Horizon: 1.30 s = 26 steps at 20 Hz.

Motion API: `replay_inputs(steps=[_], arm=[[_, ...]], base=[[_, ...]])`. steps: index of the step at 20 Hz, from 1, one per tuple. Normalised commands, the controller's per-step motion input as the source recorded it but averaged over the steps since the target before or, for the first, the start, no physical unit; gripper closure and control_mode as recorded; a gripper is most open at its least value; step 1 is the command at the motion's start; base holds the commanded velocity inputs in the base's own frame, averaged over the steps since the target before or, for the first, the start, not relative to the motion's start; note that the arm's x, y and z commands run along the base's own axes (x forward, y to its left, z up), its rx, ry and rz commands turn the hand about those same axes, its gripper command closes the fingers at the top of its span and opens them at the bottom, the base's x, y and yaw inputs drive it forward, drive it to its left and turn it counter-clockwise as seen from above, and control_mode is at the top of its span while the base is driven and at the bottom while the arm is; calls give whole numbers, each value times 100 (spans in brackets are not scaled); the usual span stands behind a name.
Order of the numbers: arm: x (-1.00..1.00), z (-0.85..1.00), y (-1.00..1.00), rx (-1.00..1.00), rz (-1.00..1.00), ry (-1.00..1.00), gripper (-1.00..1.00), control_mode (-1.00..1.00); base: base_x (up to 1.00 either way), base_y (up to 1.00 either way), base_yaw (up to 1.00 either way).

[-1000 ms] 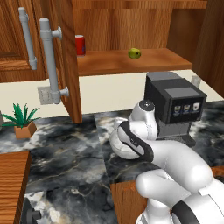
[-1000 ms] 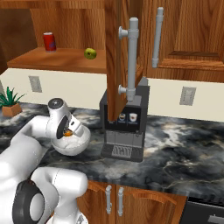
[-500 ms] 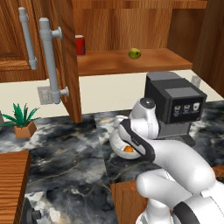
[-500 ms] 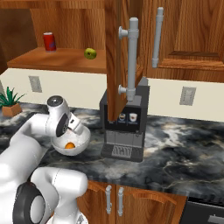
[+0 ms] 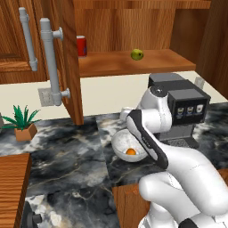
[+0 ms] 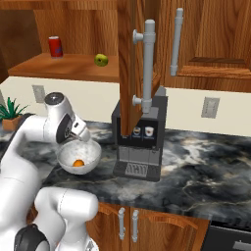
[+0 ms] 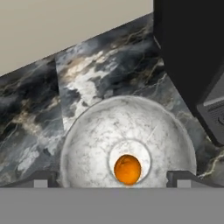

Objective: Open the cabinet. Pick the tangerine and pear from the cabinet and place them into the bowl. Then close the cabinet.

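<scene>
A rendered home kitchen — reddish-brown wooden wall cabinets (image 6: 206, 44) with grey bar handles, a black-and-white marbled stone counter (image 5: 67, 156), a black coffee machine (image 6: 139, 139) at its back edge.

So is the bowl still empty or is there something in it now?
Not empty. The tangerine lies at the bottom of the bowl, alone; the pear sits on the open cabinet's shelf.
</scene>
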Motion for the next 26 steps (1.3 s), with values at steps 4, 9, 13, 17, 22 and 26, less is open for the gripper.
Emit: replay_inputs(steps=[4,9,13,17,22,26], arm=[[-66,60,-28,-4,0,-6,-100,-100],[-55,64,-29,-7,0,-3,-100,-100],[-35,77,-18,-6,0,-4,-100,-100],[-20,90,-9,-1,0,-8,-100,-100],[-4,92,-4,-1,0,-10,-100,-100],[0,73,0,-4,0,-12,-100,-100]], base=[[0,0,0],[0,0,0],[0,0,0],[0,0,0],[0,0,0],[0,0,0]])
